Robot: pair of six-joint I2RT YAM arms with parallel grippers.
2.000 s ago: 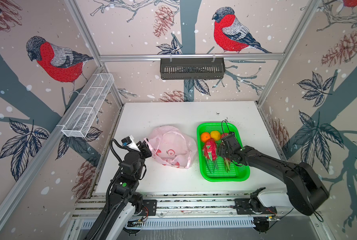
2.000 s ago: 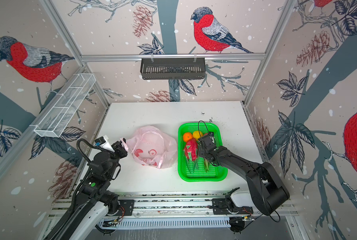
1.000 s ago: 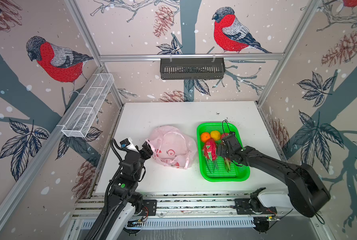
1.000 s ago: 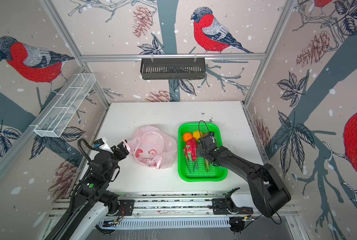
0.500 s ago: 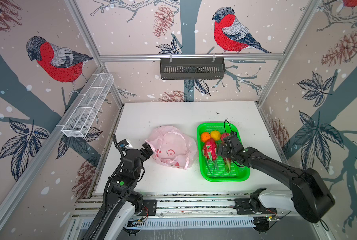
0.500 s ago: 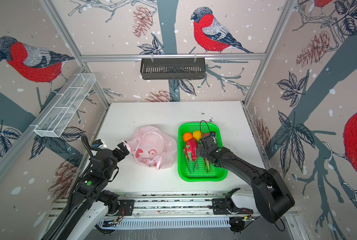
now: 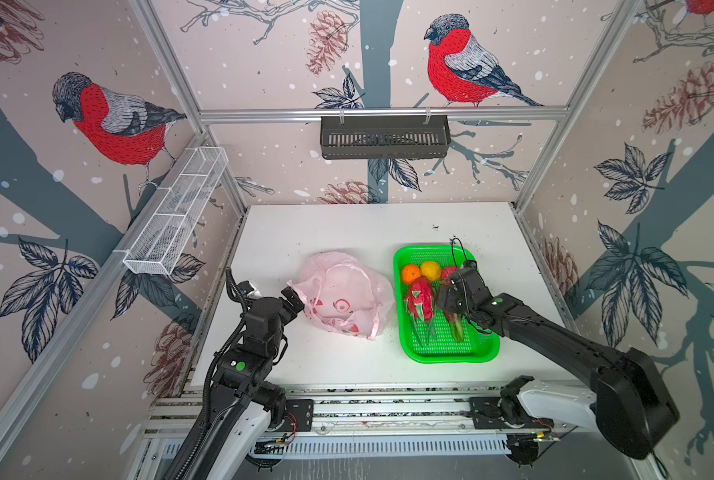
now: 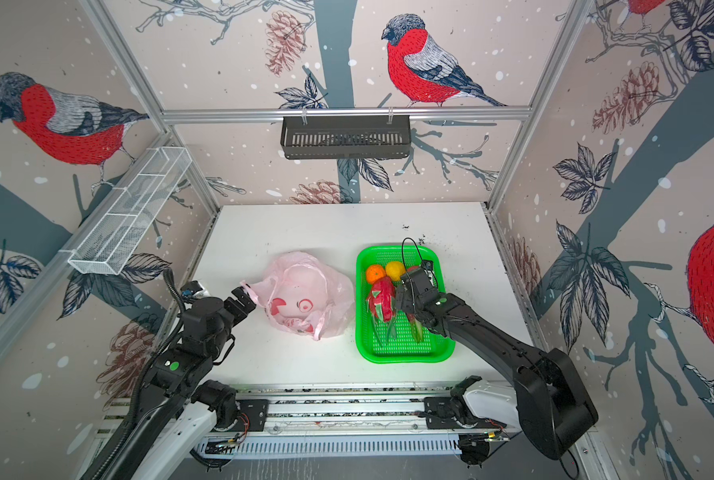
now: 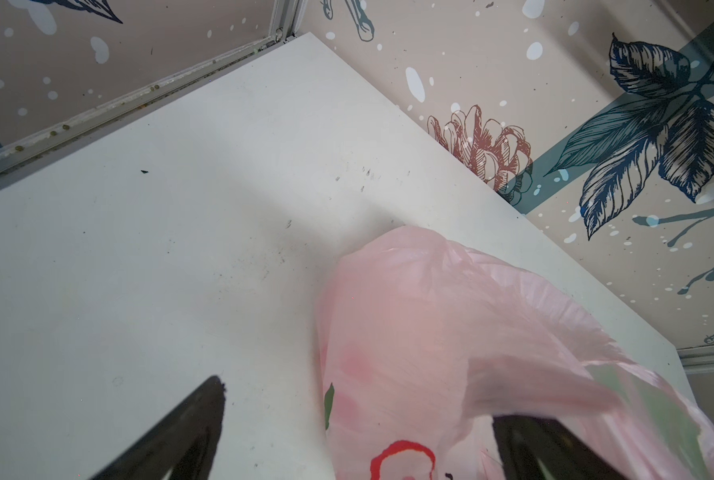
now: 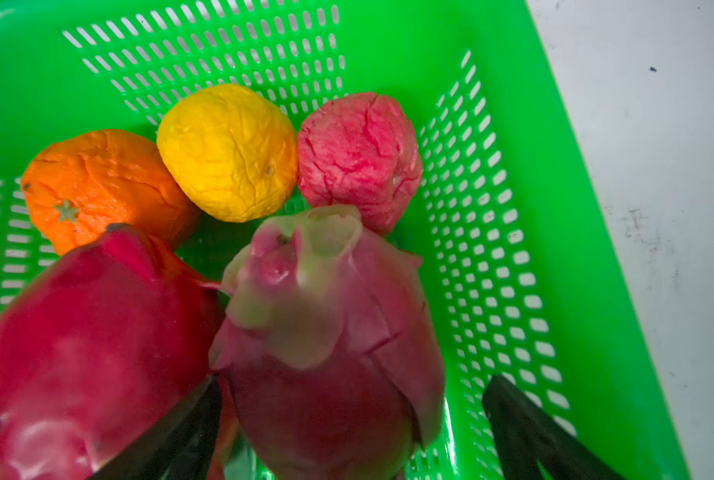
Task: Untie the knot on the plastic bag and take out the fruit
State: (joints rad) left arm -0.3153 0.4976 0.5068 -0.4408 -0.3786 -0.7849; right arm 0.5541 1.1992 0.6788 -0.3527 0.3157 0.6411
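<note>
White, scuffed surface (image 7: 347,226) inside a cell papered with bullfinches and pinecones. A black basket (image 7: 384,143) hangs on the back wall and a wire basket (image 7: 176,212) on the left wall. The plastic bag (image 7: 343,297) lies slack mid-surface, with the left pincer (image 7: 294,300) spread wide at its edge. The fruit (image 10: 230,153) sits in the green tray (image 7: 451,353), and the right pincer (image 10: 351,382) is wide astride one dragon fruit (image 10: 338,332).

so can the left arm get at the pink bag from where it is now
Probably yes. The left gripper is open right at the near edge of the plastic bag, and nothing lies between them.
</note>
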